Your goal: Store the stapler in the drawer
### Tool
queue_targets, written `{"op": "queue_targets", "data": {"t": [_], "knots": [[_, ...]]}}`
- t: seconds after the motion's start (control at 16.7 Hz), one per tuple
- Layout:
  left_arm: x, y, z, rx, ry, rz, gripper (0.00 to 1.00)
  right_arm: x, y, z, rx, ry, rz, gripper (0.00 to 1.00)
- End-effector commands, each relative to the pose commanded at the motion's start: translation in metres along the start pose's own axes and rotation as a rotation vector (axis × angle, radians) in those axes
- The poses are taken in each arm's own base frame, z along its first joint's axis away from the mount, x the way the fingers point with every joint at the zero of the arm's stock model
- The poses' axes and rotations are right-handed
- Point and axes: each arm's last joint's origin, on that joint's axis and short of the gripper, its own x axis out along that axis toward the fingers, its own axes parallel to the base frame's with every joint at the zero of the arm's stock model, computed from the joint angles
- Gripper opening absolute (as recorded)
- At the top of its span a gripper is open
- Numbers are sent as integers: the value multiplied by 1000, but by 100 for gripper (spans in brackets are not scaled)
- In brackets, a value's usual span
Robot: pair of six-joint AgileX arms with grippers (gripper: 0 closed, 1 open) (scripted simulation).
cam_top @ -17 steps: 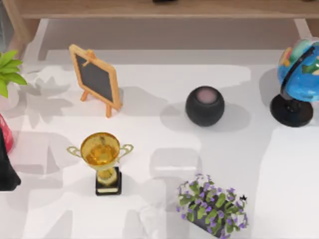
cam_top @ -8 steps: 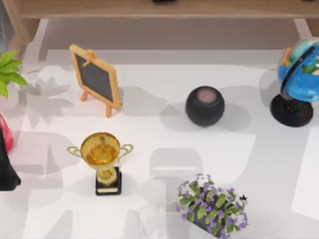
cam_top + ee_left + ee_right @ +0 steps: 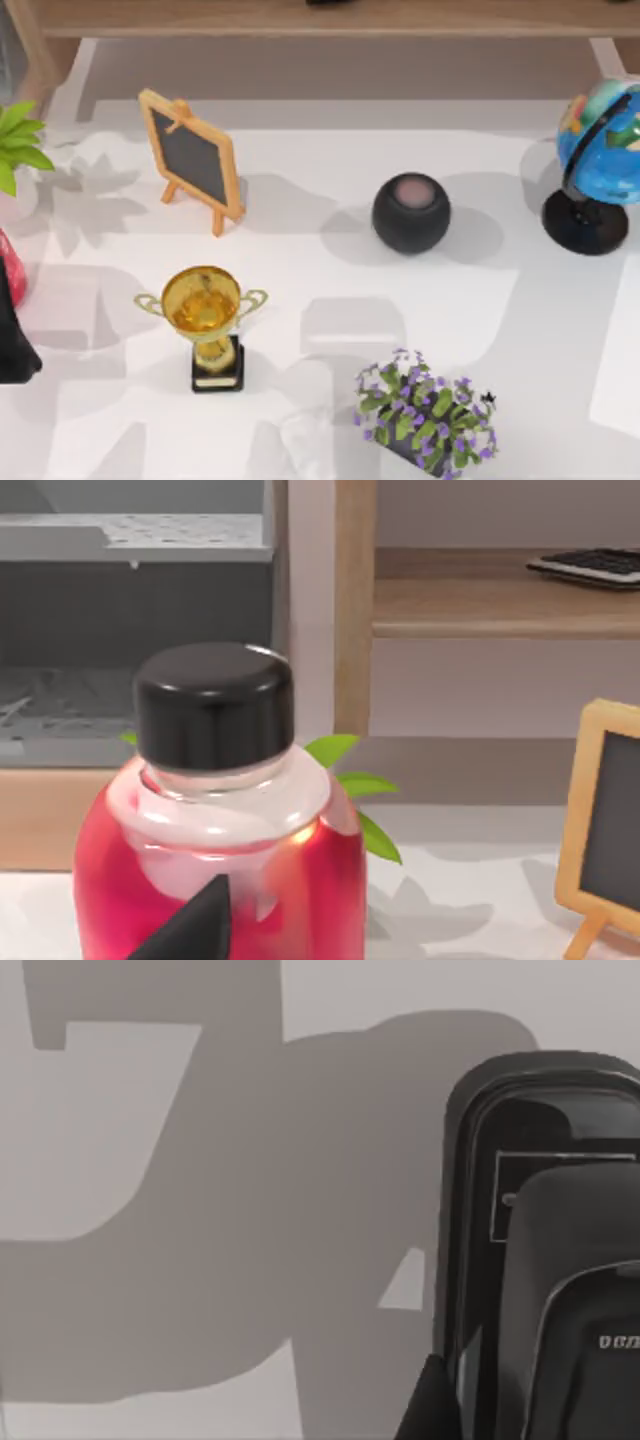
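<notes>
Stapler (image 3: pixel 545 1250): a black body lying on the pale table in the right wrist view, close under that camera.
Right gripper: one dark fingertip (image 3: pixel 425 1400) pokes up beside the stapler; whether the fingers are apart or together, I cannot tell.
Left gripper: a dark fingertip (image 3: pixel 195 925) sits in front of the bottle; its state cannot be told either.
Bottle (image 3: pixel 215 830): red, black cap, upright (a sliver of red also shows at the top view's left edge).
Table (image 3: pixel 330 290): white, crossed by grey shadows.
Chalkboard (image 3: pixel 190 158): small wooden easel, back left of the table.
Trophy (image 3: pixel 205 320): gold cup on a black base, in front of the chalkboard.
Speaker (image 3: pixel 411 212): dark round one, near the middle.
Globe (image 3: pixel 598 165): blue, on a black stand at the right edge.
Flowers (image 3: pixel 425 412): purple, in a pot at the front.
Plant (image 3: pixel 18 145): green leaves at the left edge.
Shelf (image 3: pixel 500 600): wooden, behind the bottle, with a keyboard (image 3: pixel 590 565) on it.
</notes>
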Motion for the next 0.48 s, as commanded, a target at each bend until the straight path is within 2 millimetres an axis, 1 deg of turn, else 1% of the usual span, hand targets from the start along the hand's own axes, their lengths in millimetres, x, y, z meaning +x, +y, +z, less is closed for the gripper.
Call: {"op": "queue_targets", "data": {"t": [0.18, 0.48], "knots": [[0, 0, 0, 0, 0, 0, 100, 1, 1, 0, -14, 5, -7, 0], [0, 0, 0, 0, 0, 0, 100, 4, 3, -3, 51, 29, -40, 0]]}}
